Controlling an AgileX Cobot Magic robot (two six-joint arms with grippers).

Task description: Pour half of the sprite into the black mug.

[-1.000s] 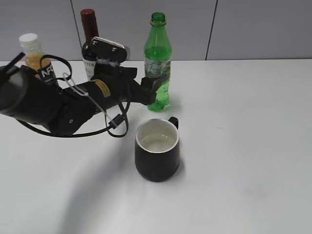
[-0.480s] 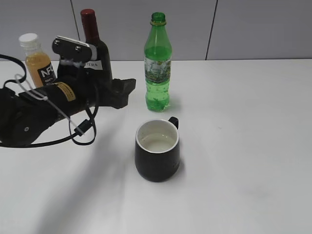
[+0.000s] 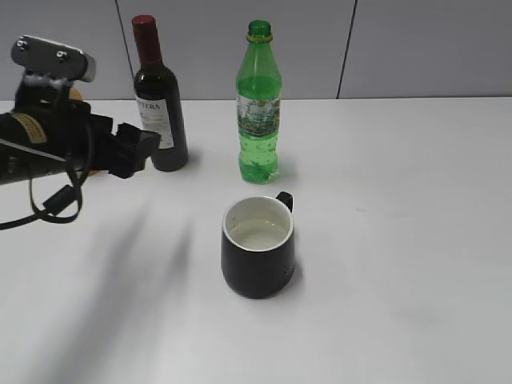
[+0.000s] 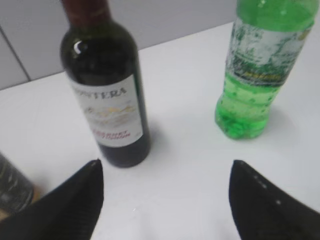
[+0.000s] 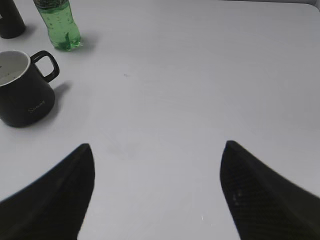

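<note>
The sprite [image 3: 258, 104], a tall green bottle with a green cap, stands upright at the back of the white table. It also shows in the left wrist view [image 4: 255, 70] and the right wrist view [image 5: 59, 22]. The black mug [image 3: 258, 246] with white interior holds some clear liquid and stands in front of the sprite; it shows in the right wrist view [image 5: 22, 87] too. My left gripper [image 3: 140, 152] is open and empty, well left of the sprite; in the left wrist view [image 4: 165, 172] its jaws stand wide apart. My right gripper [image 5: 157, 155] is open and empty over bare table, out of the exterior view.
A dark wine bottle [image 3: 158, 100] with a red cap stands left of the sprite, close to my left gripper; it shows in the left wrist view [image 4: 107, 85]. A grey panelled wall [image 3: 400, 48] runs behind the table. The juice bottle is hidden behind my left arm.
My left gripper has drawn back to the left, past the wine bottle. The sprite and the mug have stayed in place.
</note>
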